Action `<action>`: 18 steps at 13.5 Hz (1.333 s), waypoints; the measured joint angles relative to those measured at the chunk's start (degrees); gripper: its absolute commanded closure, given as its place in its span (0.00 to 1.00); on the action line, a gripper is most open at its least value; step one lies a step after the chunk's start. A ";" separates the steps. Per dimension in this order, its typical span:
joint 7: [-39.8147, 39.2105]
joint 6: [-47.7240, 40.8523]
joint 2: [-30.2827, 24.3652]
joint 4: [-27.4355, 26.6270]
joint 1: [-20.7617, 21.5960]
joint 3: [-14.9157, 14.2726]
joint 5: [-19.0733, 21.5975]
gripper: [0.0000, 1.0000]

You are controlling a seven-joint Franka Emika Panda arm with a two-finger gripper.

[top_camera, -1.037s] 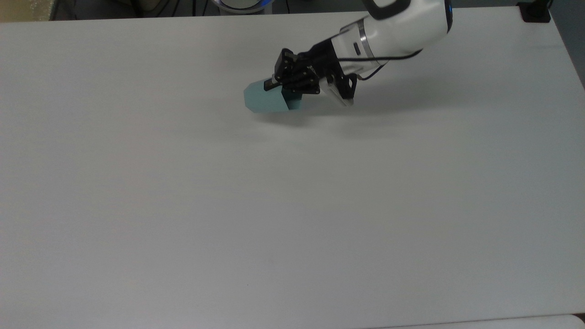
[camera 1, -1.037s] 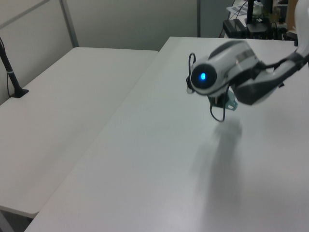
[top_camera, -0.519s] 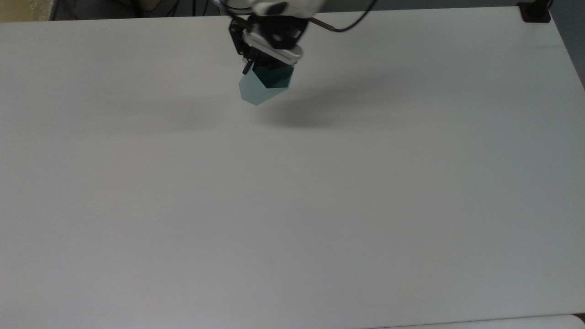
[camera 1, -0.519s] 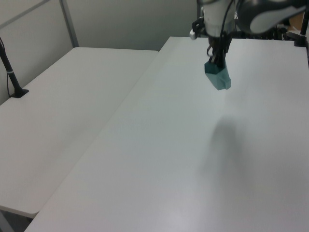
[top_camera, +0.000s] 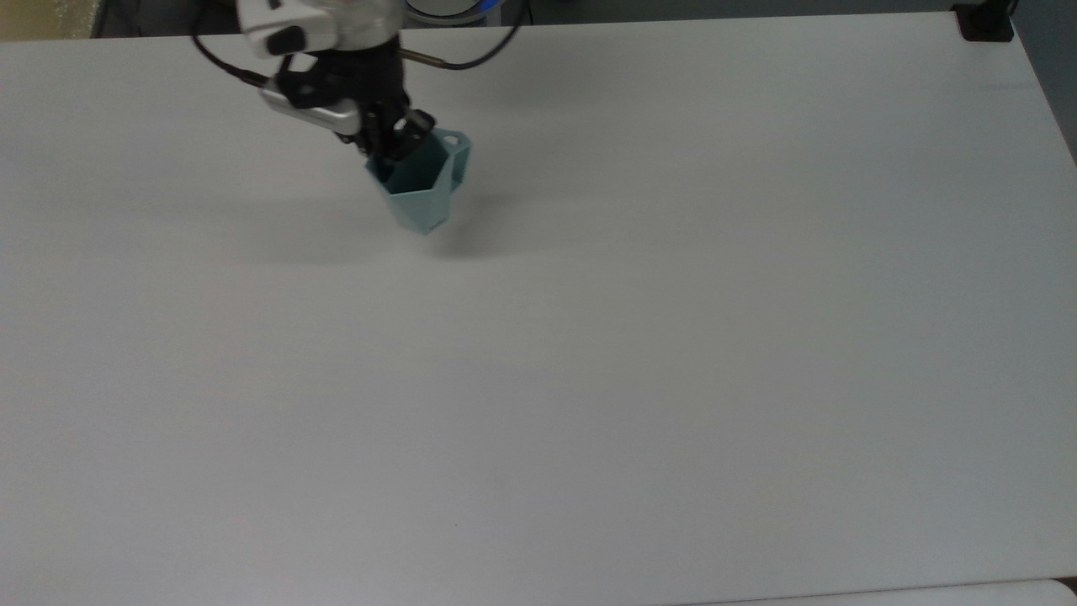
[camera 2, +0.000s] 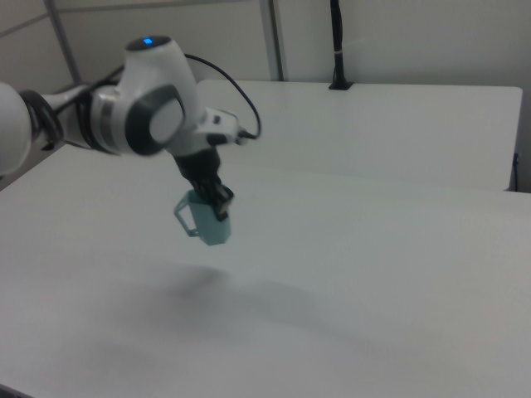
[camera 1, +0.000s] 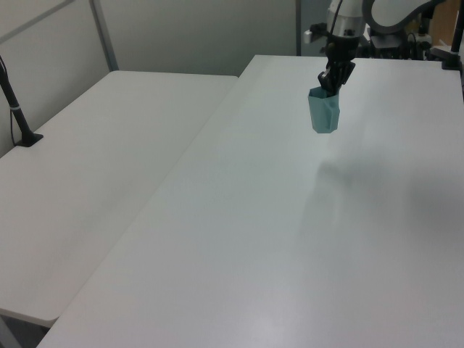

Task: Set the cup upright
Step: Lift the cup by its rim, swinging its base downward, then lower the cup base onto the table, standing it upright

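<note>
While the near stretch of the white counter (top_camera: 589, 404) lies bare, the cup (top_camera: 419, 190) hangs above its far part, toward the top view's left, mouth up and base down, clear of the surface with its shadow below. Its small handle (top_camera: 455, 145) juts toward the top view's upper right. Pinching the cup's rim wall, one finger inside, is the gripper (top_camera: 395, 143), coming down from the arm (top_camera: 324, 34) behind it.

Plain white table (top_camera: 589, 379), matte top.
</note>
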 measured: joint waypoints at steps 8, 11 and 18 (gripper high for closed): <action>-3.24 17.99 -3.11 -16.92 -0.23 -3.55 1.55 1.00; -3.24 19.14 -1.02 -16.97 -0.22 -3.54 1.55 1.00; -3.23 19.60 0.33 -16.72 0.16 -3.53 1.56 0.31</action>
